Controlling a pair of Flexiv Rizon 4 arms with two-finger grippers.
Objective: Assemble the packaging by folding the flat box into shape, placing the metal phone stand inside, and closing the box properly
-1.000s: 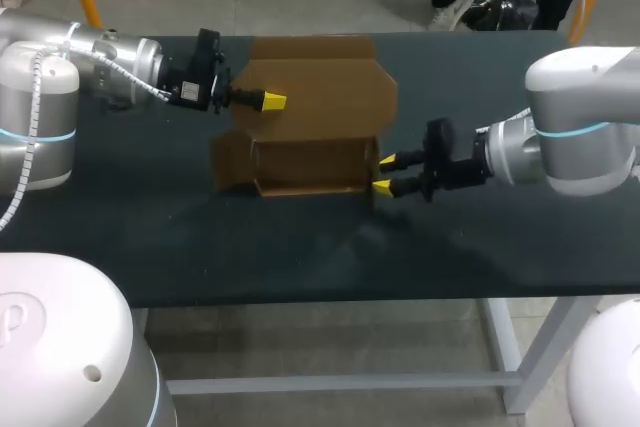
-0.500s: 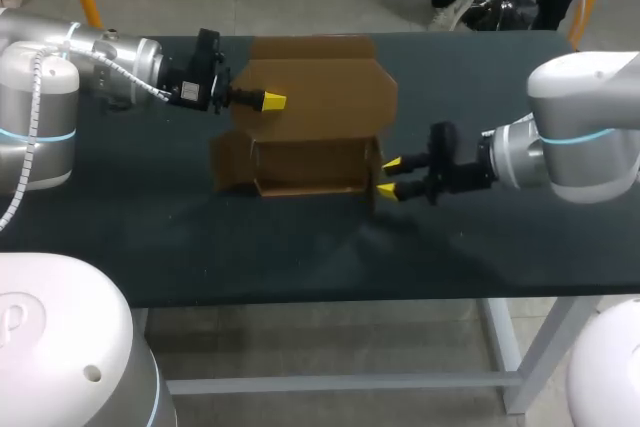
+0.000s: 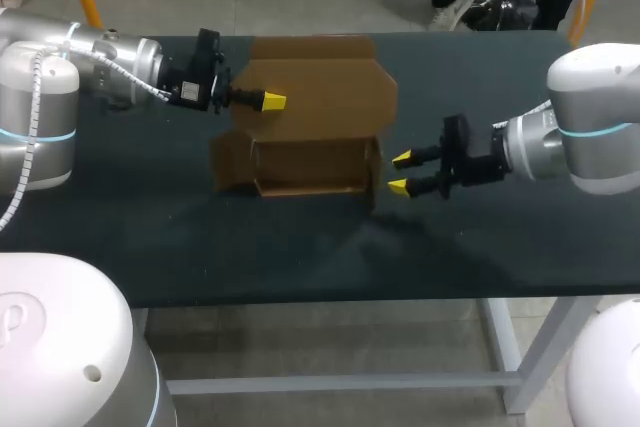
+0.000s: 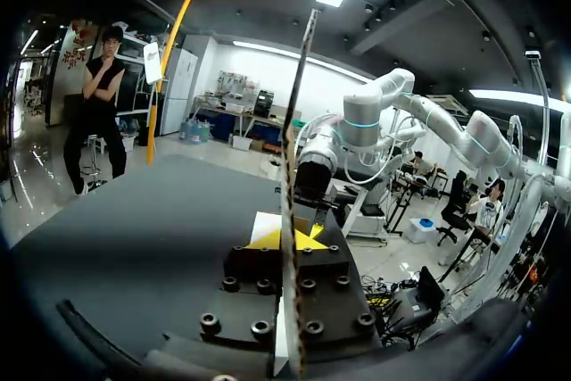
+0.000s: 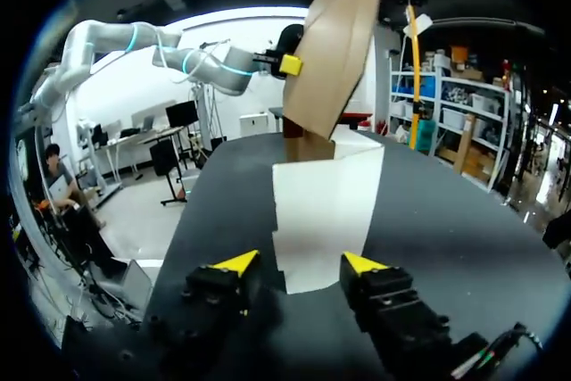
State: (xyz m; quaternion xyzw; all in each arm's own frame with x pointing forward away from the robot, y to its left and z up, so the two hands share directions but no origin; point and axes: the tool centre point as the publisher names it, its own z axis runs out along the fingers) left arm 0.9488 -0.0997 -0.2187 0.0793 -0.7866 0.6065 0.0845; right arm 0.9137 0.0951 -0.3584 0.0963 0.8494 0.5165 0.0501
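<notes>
1. Brown cardboard box (image 3: 315, 152), half folded, stands mid-desk (image 3: 300, 247) in the overhead view. My left claw (image 3: 273, 100) grips its raised lid panel (image 3: 325, 87). My right claw (image 3: 400, 173) hangs released just beside the box's right end. I see no phone stand.
2. Left wrist: the lid panel (image 4: 299, 113) runs edge-on between my clenched yellow tips. I'd hold this grip steady.
3. Right wrist: fingers are spread, with a pale flap (image 5: 326, 211) standing upright ahead. I'd slide up to it and push squarely.

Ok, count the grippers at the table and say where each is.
2. The left gripper is shut on the raised flap of the cardboard box; the right gripper hangs open beside the box, not touching it.
</notes>
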